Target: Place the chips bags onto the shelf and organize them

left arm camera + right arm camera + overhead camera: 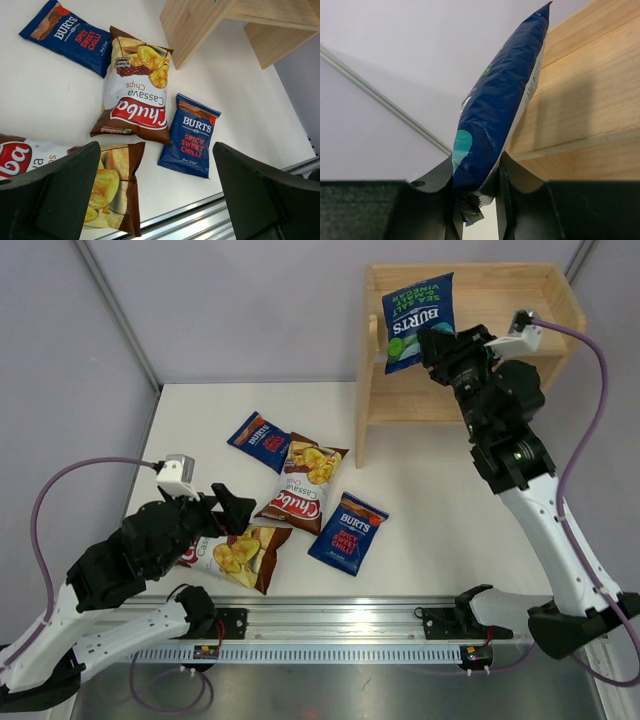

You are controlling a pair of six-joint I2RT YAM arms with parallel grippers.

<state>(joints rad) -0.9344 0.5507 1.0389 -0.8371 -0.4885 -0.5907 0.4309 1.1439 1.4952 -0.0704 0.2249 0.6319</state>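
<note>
Right end effector (431, 346) grips Burts bag (418, 312) by shelf (561, 292).

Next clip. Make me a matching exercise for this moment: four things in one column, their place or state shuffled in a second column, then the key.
Column one
1. sea salt Burts bag
2. middle Chuba bag
3. near Chuba bag
4. left gripper

Column two
A. open, nothing between its fingers
B. flat, between the far Burts bag and the near Burts bag
C. pinched in the right gripper, up at the shelf
D. at the near left of the table, partly hidden in the top view

Pairs: 1-C, 2-B, 3-D, 4-A
</note>
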